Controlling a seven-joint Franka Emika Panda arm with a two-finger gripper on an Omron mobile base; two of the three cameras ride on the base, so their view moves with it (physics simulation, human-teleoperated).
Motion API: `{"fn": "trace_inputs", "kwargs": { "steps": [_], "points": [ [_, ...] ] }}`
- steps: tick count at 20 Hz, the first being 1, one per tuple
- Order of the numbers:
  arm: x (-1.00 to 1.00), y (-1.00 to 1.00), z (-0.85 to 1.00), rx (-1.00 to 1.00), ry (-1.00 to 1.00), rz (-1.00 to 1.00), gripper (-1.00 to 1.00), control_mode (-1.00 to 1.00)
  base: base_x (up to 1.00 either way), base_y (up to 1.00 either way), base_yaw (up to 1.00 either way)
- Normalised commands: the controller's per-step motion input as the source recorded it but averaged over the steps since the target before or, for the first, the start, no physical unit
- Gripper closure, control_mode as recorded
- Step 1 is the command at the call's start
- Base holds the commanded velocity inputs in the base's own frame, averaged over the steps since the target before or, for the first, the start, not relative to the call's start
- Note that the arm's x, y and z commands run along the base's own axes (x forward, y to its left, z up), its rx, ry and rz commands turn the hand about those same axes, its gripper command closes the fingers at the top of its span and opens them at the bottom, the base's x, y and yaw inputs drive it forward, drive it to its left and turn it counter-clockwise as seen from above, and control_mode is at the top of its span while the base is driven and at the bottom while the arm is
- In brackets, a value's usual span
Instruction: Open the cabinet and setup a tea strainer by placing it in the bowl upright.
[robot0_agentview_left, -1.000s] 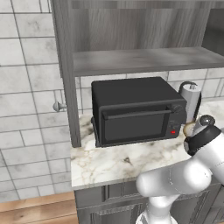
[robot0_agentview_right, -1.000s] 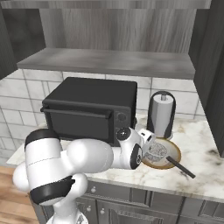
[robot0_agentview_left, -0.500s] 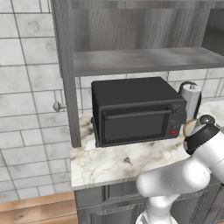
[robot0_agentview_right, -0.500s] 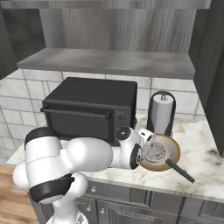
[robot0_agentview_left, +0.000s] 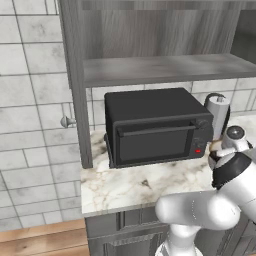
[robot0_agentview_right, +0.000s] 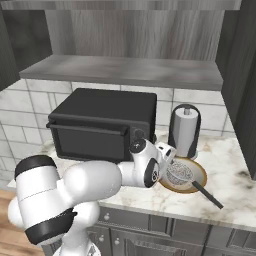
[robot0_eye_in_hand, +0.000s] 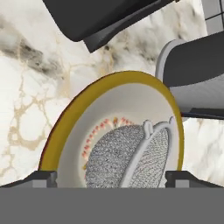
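Observation:
The tan-brown bowl (robot0_agentview_right: 199, 178) (robot0_eye_in_hand: 74, 118) sits on the marble counter, right of the black toaster oven. Inside it rests the tea strainer (robot0_agentview_right: 179, 173) (robot0_eye_in_hand: 114, 161), a silver mesh cup. Its thin dark handle (robot0_agentview_right: 207, 194) runs over the bowl's rim toward the counter's front right. My gripper (robot0_agentview_right: 168, 161) (robot0_eye_in_hand: 114, 179) hangs just over the bowl's left side, open. Its fingertips (robot0_eye_in_hand: 42, 178) stand wide on either side of the mesh cup without touching it. The dark grey cabinet (robot0_agentview_right: 125, 70) (robot0_agentview_left: 160, 67) above stands open, its grey shelf bare.
The toaster oven (robot0_agentview_right: 102, 125) (robot0_agentview_left: 155, 127) fills the counter's left part, close to my arm. A paper towel roll on a dark holder (robot0_agentview_right: 186, 131) (robot0_agentview_left: 218, 112) stands right behind the bowl. An opened cabinet door (robot0_agentview_left: 75, 80) hangs at the left, another (robot0_agentview_right: 245, 80) at the right.
My gripper's jaws have spread wide and let go of the tea strainer, which stays in the bowl. The hand has barely moved.

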Motion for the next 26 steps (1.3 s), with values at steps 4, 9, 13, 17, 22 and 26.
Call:
{"fn": "trace_inputs", "kwargs": {
  "steps": [4,9,13,17,22,26],
  "points": [
    [-0.04,0.00,0.52,0.05,0.13,0.00,-1.00,-1.00,0.00,0.00,0.00],
    [-0.26,0.02,0.56,0.15,0.15,-0.03,-1.00,-1.00,0.00,0.00,0.00],
    [-0.53,0.26,0.12,0.38,0.05,-0.16,-1.00,-1.00,0.00,0.00,0.00],
    [-0.50,0.88,0.20,0.29,-0.16,-0.39,-1.00,-1.00,0.00,0.00,0.00],
    [-0.43,0.86,0.84,0.22,-0.11,-0.43,-1.00,-1.00,0.00,0.00,0.00],
    [-0.50,0.67,0.99,0.13,0.00,-0.39,-1.00,-1.00,0.00,0.00,0.00]
  ]
}}
